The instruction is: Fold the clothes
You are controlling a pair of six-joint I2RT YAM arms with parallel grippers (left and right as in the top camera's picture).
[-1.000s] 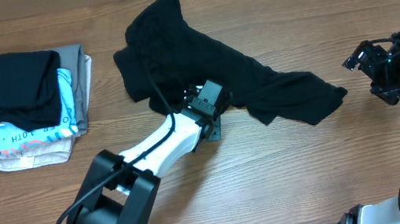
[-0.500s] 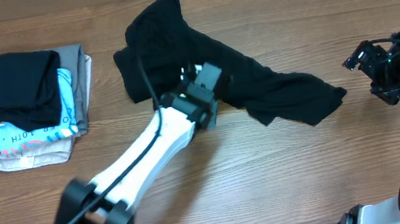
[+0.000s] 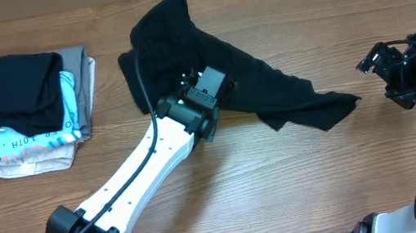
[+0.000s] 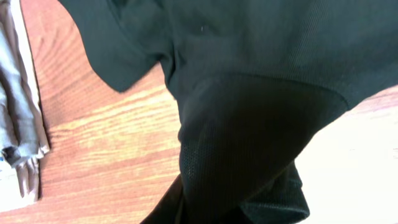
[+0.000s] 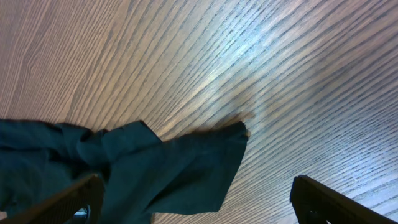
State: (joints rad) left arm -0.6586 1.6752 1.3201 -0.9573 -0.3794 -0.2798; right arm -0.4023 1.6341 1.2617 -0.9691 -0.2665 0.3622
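The black T-shirt (image 3: 269, 82) lies crumpled and stretched from the table's back centre toward the right. My left gripper (image 3: 207, 83) sits over its middle, at the lower edge of the cloth. In the left wrist view the black T-shirt (image 4: 261, 74) rises in a taut peak toward the camera and hides the fingers, so the jaws are shut on a pinch of it. My right gripper (image 3: 380, 78) hangs open at the right, apart from the shirt's right tip. In the right wrist view the shirt's corner (image 5: 155, 168) lies ahead of the wide-spread right gripper (image 5: 199, 208).
A stack of folded garments (image 3: 25, 111), black on top, then light-blue-and-white print, grey and beige, stands at the far left. Its grey edge (image 4: 18, 124) shows in the left wrist view. Bare wooden table (image 3: 300, 177) spreads across the front.
The left arm reached further in and its gripper moved up onto the shirt and closed on the fabric. The shirt's right tip lies about where it was. The right arm has not moved.
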